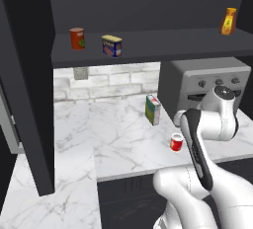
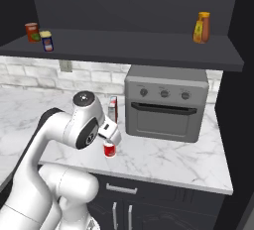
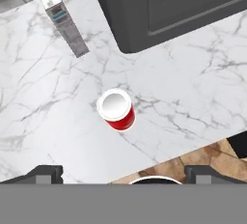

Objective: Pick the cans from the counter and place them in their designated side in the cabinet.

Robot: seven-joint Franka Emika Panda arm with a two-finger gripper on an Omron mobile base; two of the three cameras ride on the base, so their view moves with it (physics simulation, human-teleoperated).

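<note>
Red can (image 3: 116, 109): stands upright on the counter (image 3: 193, 92) near its front edge, apart from the oven (image 2: 166, 102) and the green-and-white carton (image 1: 152, 109).
Boxy tin (image 1: 112, 45): already on the cabinet (image 1: 148, 45) shelf, just beside a darker orange-red can (image 1: 77, 38).
Gripper (image 3: 123, 172): jaws spread wide, empty, poised above the red can.
Handling: likely light, rigid and smooth-walled; a short can could tip or slip if pinched near the rim.
Hold: across the round side wall, about mid-height, fingers squarely opposite.
Unclear: fingertips are cut off at the hand view's bottom; the arm's links cover most of the hand in the left base view; labels too small to read.
</note>
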